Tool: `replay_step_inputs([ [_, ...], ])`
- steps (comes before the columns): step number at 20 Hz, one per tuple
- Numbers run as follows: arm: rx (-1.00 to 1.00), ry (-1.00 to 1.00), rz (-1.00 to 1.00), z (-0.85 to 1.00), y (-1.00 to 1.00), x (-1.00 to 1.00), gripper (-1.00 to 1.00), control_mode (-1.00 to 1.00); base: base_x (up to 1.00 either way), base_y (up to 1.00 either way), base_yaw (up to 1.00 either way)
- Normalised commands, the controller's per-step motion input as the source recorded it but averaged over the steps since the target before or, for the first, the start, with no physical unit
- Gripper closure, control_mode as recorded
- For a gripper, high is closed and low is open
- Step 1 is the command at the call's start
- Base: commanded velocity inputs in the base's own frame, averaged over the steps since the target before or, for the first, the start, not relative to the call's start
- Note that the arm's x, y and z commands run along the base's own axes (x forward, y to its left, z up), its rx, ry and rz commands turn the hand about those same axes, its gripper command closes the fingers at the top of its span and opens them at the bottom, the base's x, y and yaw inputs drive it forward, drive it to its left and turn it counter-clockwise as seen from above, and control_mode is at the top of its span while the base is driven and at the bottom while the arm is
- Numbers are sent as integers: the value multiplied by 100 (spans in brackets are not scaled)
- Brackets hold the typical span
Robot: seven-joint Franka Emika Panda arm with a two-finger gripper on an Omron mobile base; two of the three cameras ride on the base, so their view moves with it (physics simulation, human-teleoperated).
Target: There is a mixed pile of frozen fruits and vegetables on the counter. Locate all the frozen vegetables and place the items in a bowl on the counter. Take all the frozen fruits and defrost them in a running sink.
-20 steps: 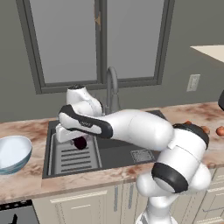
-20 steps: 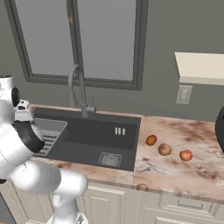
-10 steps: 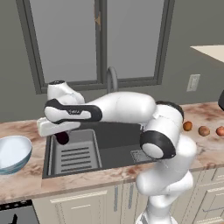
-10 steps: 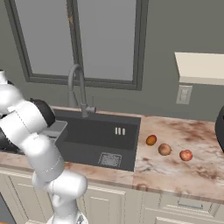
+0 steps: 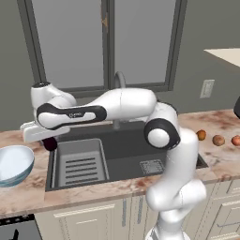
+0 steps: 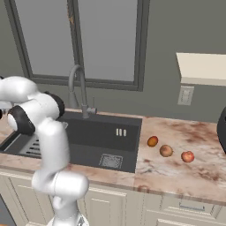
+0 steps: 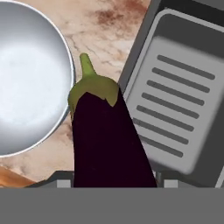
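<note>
My gripper (image 5: 46,139) is shut on the dark purple vegetable (image 5: 50,144), an eggplant with a green stem (image 7: 105,140). It hangs over the counter strip (image 7: 109,39) between the sink's left rim and the pale glossy bowl (image 5: 14,164). In the hand view the bowl (image 7: 26,83) lies just left of the eggplant and the ribbed tray (image 7: 183,105) just right. The orange ball (image 6: 152,141), the brown oval (image 6: 166,151) and the reddish ball (image 6: 188,156) lie in a row on the counter right of the sink (image 6: 101,141).
The tall arched faucet (image 6: 79,88) stands behind the basin, under the window. My arm stretches across the sink (image 5: 93,159) from right to left. A wall outlet (image 6: 186,95) and a shelf (image 6: 203,68) sit at the right.
The arm has swung left with the eggplant, from above the sink's ribbed tray to the sink's left rim beside the bowl. The three pieces on the right have not moved.
</note>
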Motion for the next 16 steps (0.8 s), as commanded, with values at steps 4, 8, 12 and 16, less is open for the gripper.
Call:
replay_step_inputs([
  [4,-3,-2,0,7,63,3,100,-100,0,0,0],
  [8,0,-9,0,-6,55,0,100,-100,0,0,0],
  [12,2,-3,0,0,42,12,100,-100,0,0,0],
  [16,2,0,0,-15,44,3,100,-100,0,0,0],
])
